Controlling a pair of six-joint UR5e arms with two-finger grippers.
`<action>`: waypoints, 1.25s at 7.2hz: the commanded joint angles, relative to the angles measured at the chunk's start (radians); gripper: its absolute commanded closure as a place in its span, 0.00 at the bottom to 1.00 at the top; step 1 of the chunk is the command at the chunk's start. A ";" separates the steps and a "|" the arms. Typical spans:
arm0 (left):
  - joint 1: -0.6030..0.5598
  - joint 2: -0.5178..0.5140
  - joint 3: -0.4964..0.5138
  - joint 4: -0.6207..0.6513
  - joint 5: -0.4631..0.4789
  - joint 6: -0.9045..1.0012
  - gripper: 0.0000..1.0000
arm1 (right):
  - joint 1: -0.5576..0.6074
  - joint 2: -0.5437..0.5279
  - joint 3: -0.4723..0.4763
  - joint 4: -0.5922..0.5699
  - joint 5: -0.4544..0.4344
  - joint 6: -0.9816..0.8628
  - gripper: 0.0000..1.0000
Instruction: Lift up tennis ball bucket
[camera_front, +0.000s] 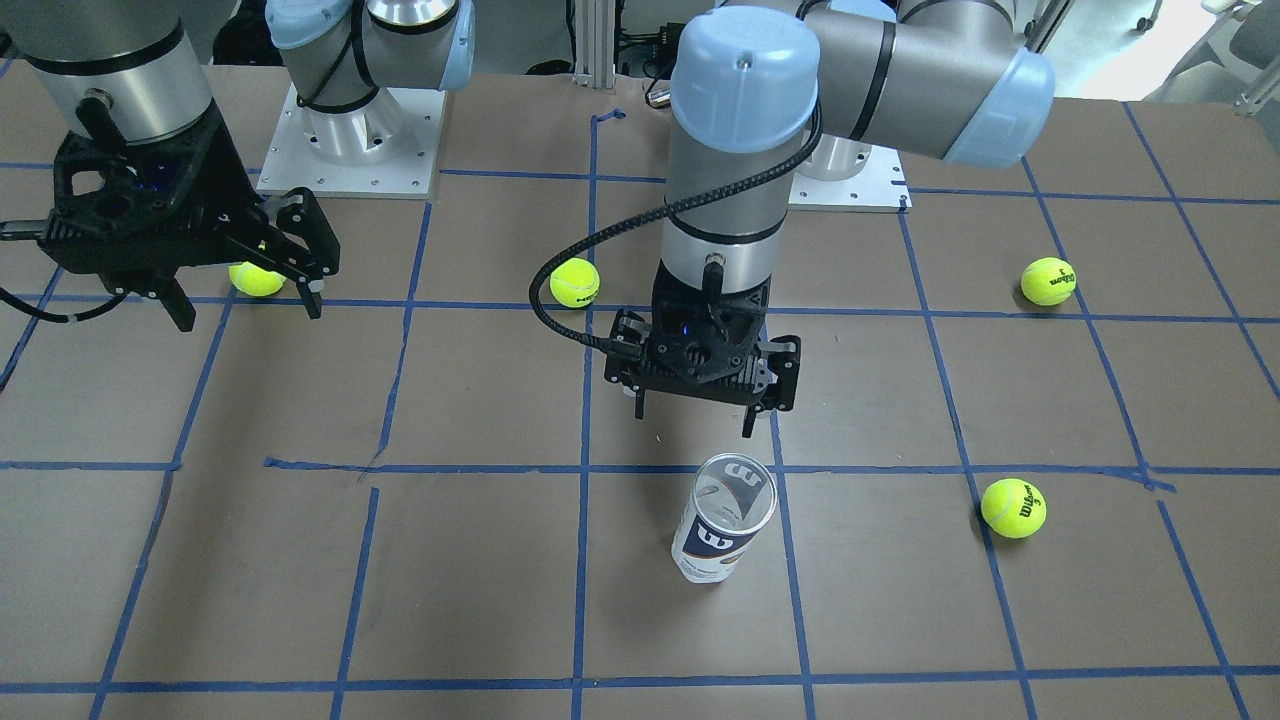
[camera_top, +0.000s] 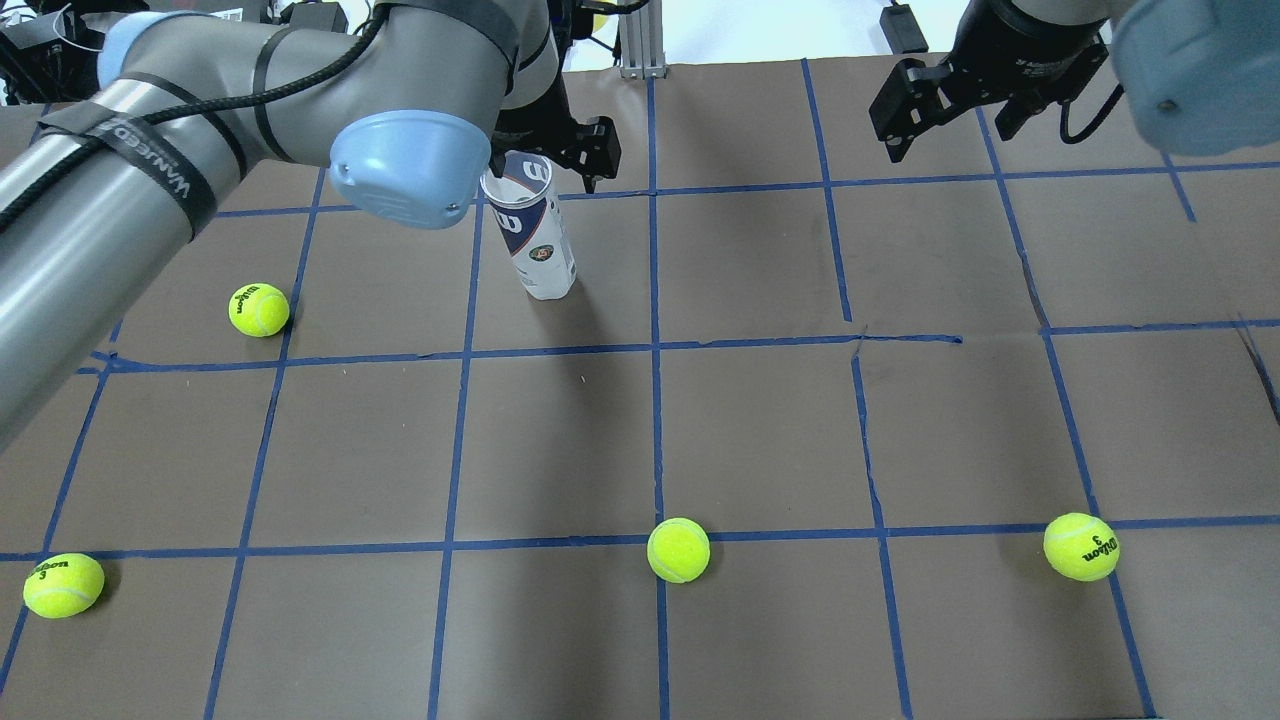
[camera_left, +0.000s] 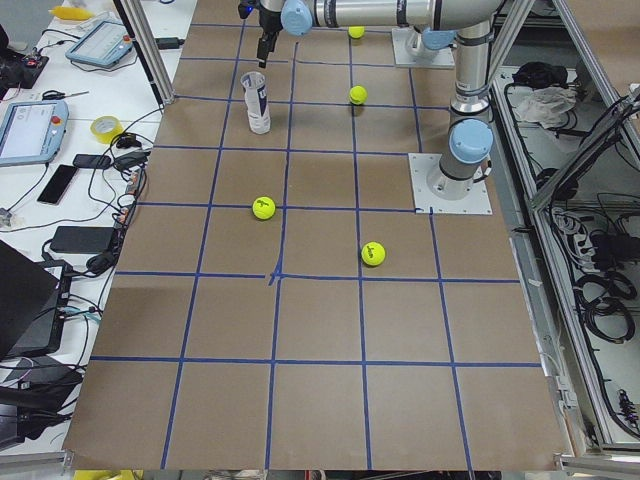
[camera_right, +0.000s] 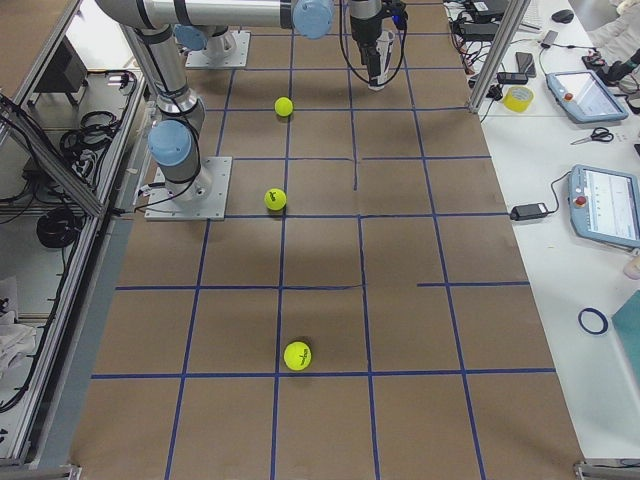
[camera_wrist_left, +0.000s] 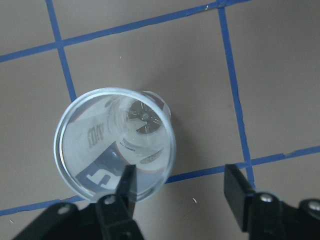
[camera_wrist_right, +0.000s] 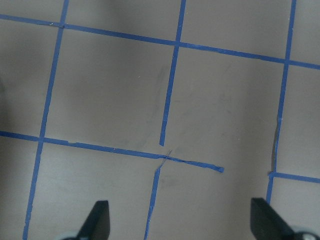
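the left gripper (camera_front: 693, 420) is hovering, jaws apart, just above the upright tennis ball bucket (camera_front: 722, 530) on the desk (camera_front: 300, 570); the right gripper (camera_wrist_right: 182, 220) is hanging spread, well away.

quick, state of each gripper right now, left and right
Left gripper: open, holding nothing, above the tennis ball bucket.
Right gripper: open, holding nothing.
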 joint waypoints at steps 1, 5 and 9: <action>-0.003 0.141 -0.020 -0.163 0.019 0.000 0.02 | 0.000 0.002 0.000 -0.018 0.000 0.001 0.00; 0.113 0.344 -0.135 -0.346 0.053 0.006 0.00 | 0.000 0.000 0.002 -0.001 0.002 0.007 0.00; 0.223 0.322 -0.038 -0.492 -0.053 0.008 0.00 | -0.002 0.002 0.000 0.016 0.000 0.015 0.00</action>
